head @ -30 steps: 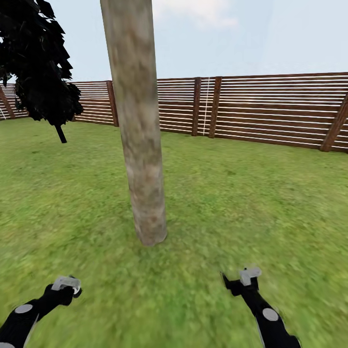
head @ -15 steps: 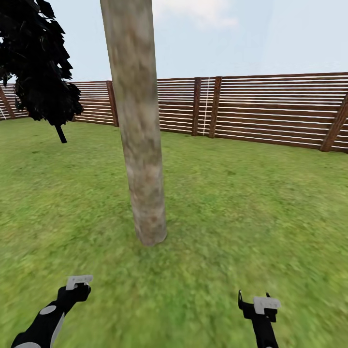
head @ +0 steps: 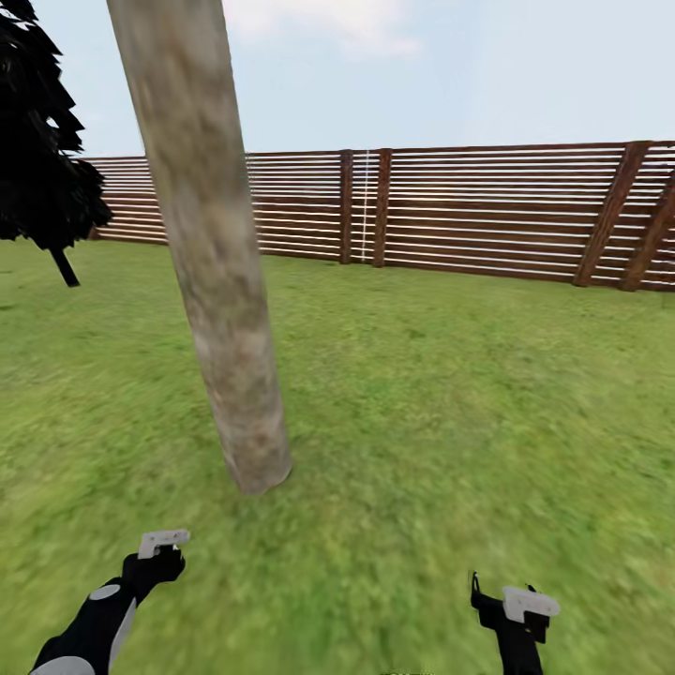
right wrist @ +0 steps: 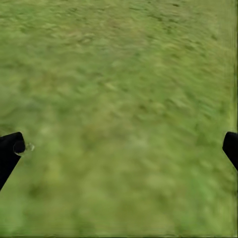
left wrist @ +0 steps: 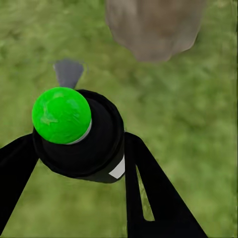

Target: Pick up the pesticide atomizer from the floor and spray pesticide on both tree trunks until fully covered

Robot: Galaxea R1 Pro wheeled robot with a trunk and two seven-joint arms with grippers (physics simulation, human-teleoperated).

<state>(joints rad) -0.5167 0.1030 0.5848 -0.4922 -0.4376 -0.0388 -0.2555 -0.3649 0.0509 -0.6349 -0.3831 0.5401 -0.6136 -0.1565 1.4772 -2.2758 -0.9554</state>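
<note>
A thick pale grey-beige tree trunk, mottled brown, leans slightly and rises from the grass left of centre in the head view. Its base also shows in the left wrist view. My left gripper hangs low in front of the trunk, a short way from its base. It is shut on the pesticide atomizer, a small black bottle with a bright green spot, held between black fingers. My right gripper is low at the right over bare grass, open and holding nothing.
A brown horizontal-slat fence runs across the back of the lawn. At far left stands a dark, jagged-leaved tree on a thin dark stem. Green lawn spreads to the right of the trunk and behind it.
The head view has swung right, so trunk and fence sit further left in the picture. Before that, the left gripper moved in rightward and the right gripper dropped lower.
</note>
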